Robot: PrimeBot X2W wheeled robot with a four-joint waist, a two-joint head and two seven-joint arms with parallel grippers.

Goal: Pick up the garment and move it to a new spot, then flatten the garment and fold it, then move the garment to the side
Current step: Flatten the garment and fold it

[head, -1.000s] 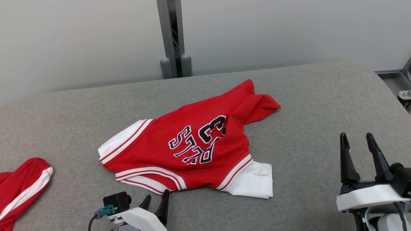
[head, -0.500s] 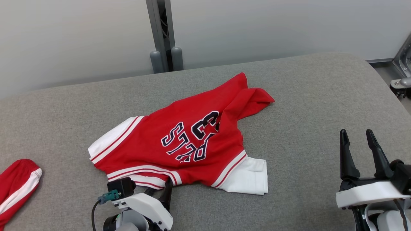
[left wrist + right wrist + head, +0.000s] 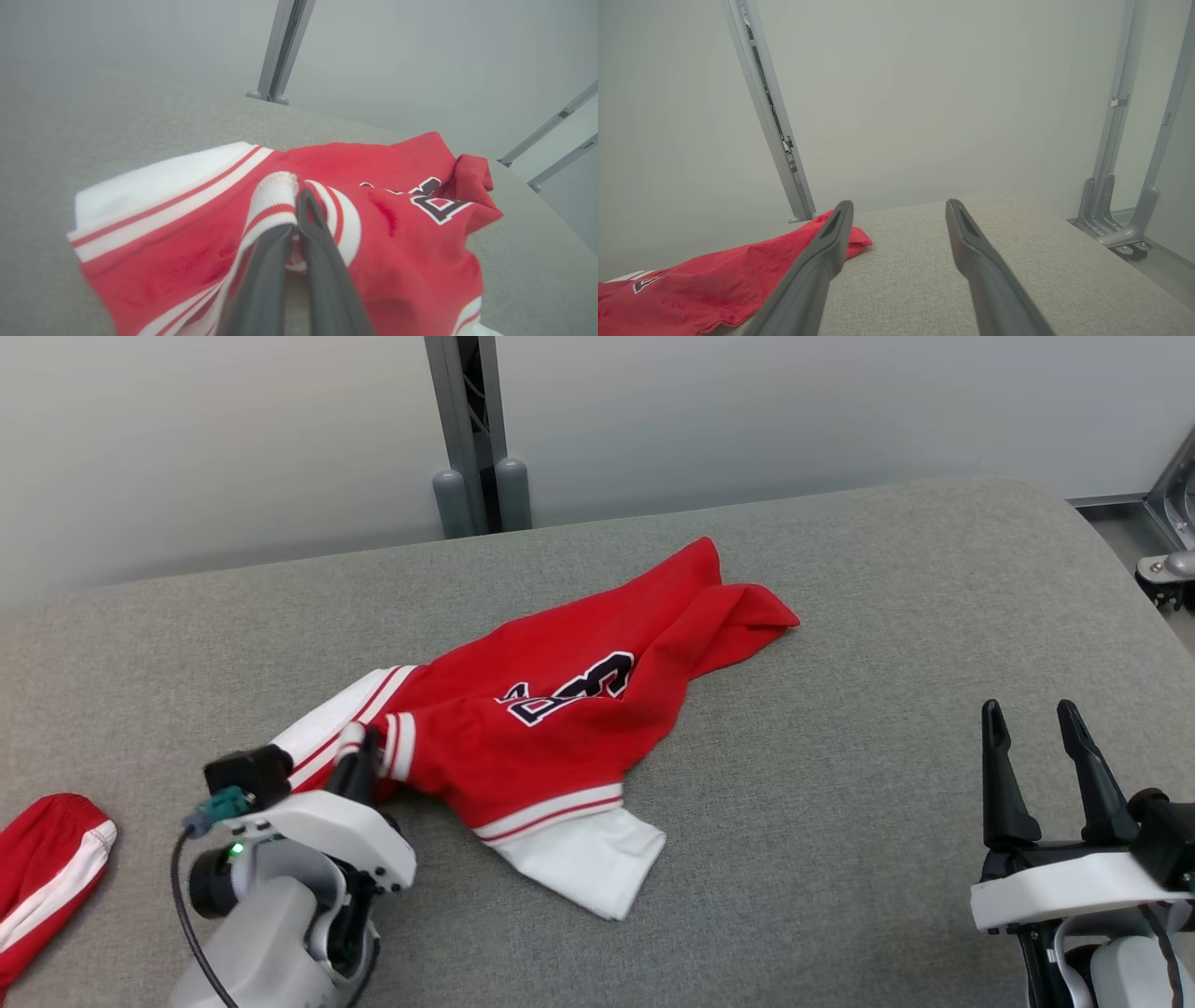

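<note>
The left gripper (image 3: 367, 749) is clenched on the striped trim of the red jersey (image 3: 560, 728), which trails away to its right across the middle of the grey pad (image 3: 887, 616). The right gripper (image 3: 1028, 709) hangs spread, well apart from the jersey. One post (image 3: 465, 429) stands against the pale wall (image 3: 840, 411). There are two red pieces: the jersey and a second garment (image 3: 51, 859) at the pad's left edge.

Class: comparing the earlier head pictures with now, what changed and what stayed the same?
The left pincer reached forward, shut on the jersey at its striped hem and dragged it leftward, bunching it. The right pincer stayed open; the second garment stayed put.
</note>
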